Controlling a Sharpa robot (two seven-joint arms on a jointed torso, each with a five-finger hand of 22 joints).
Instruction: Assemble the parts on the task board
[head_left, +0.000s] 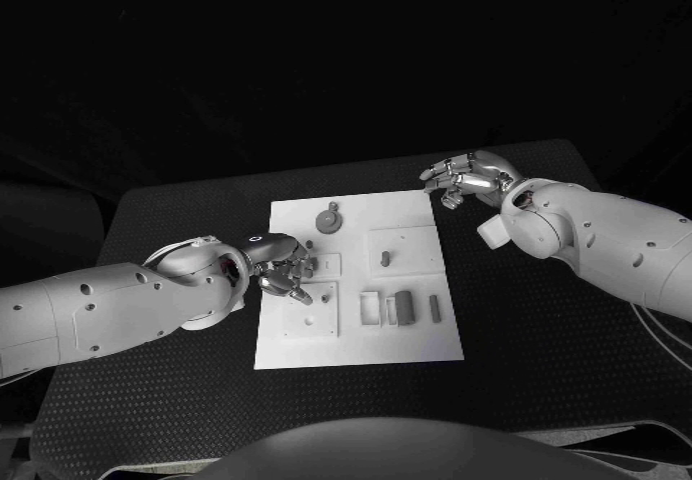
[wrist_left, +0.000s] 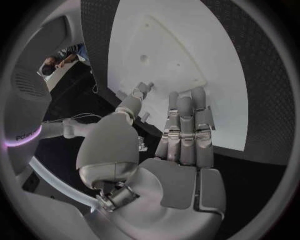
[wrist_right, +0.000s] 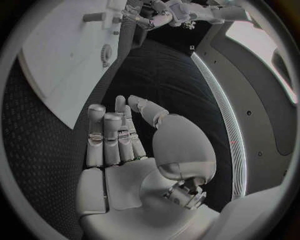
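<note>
The white task board (head_left: 418, 340) lies in the middle of the black table. On it are grey parts: a round knobbed piece (head_left: 330, 220) at the far end, a small peg (head_left: 387, 258) standing in a square recess, and two cylinders (head_left: 402, 307) side by side near the front. My left hand (head_left: 281, 270) hovers over the board's left edge, fingers bent and thumb apart, holding nothing (wrist_left: 175, 145). My right hand (head_left: 464, 178) hangs over the table just off the board's far right corner, fingers loosely apart and holding nothing (wrist_right: 125, 145).
The black table (head_left: 548, 340) has bare room on both sides of the board. The right wrist view also shows the board (wrist_right: 56, 55), the round piece (wrist_right: 106, 51) and my left hand (wrist_right: 165, 11) beyond it.
</note>
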